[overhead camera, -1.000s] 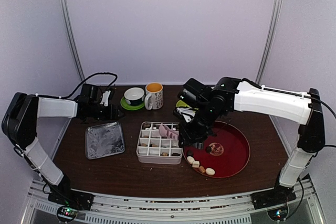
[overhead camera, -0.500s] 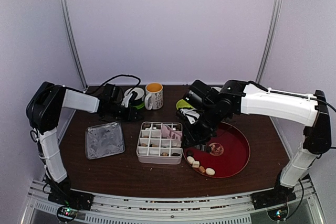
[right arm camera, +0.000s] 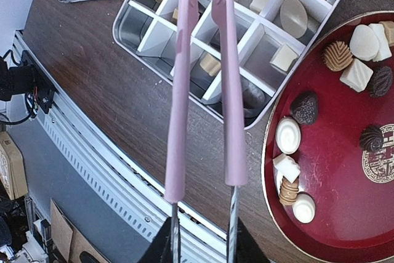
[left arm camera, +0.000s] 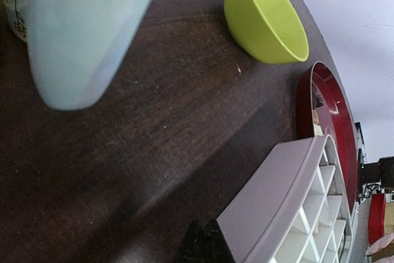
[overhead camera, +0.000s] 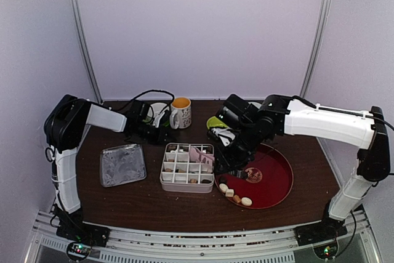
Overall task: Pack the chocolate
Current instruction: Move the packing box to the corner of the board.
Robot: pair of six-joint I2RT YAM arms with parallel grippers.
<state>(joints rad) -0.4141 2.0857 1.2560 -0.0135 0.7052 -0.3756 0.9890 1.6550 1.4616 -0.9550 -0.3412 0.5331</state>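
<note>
Several pieces of chocolate (right arm camera: 287, 135), white, tan and dark, lie on the round red tray (right arm camera: 332, 226). More chocolate (right arm camera: 284, 57) sits in cells of the divided white box (overhead camera: 184, 182). My right gripper (right arm camera: 200, 247) is shut on the metal handles of the pink tongs (right arm camera: 234, 109), which reach out over the box. The tong tips run off the top of the right wrist view, so what they hold is hidden. My left gripper (left arm camera: 203, 246) hovers low over bare table behind the box (left arm camera: 289, 207), its black tips together with nothing between them.
A patterned mug (overhead camera: 180, 112), a cup on a green saucer (overhead camera: 157, 113) and a green bowl (left arm camera: 268, 16) stand at the back. A silver lid (overhead camera: 123, 164) lies left of the box. A pale blurred object (left arm camera: 80, 29) hangs close to the left wrist camera.
My left arm has swung from the far left toward the cup and mug, and its jaws have closed. My right arm has shifted slightly right with the tongs.
</note>
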